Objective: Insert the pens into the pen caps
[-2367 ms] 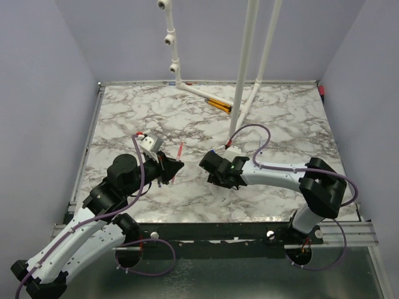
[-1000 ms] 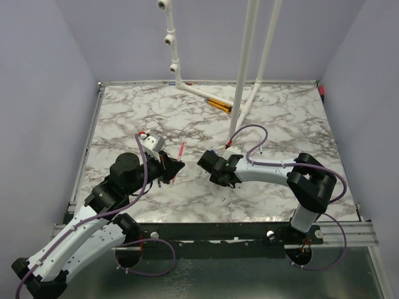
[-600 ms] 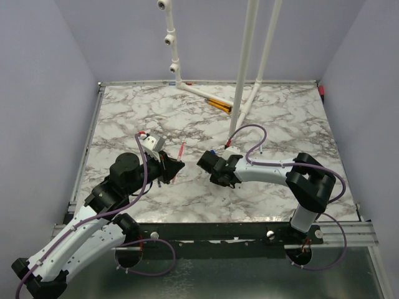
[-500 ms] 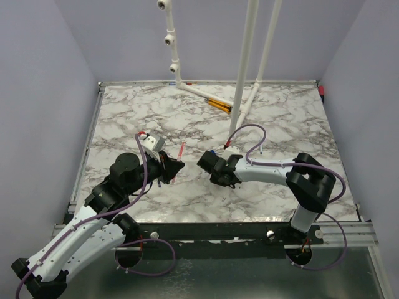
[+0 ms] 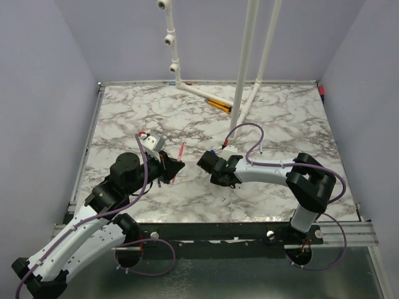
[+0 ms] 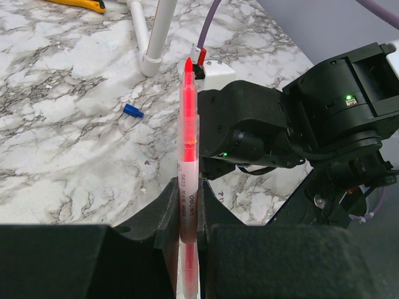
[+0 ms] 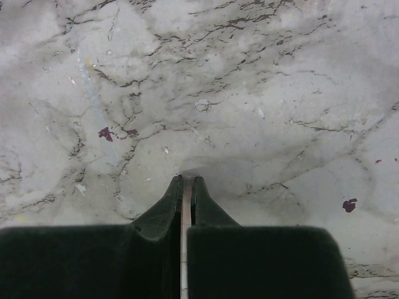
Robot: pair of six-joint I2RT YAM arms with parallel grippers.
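Left end effector (image 6: pixel 188 208) grips pink-red pen (image 6: pixel 189 140); blue cap (image 6: pixel 131 111) lies apart.

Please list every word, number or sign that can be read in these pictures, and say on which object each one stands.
"deli": printed lengthwise on the white label of the red pen.
A smaller line of characters beside it on the same label: too small to read with certainty.
Top and right wrist views: no readable text.
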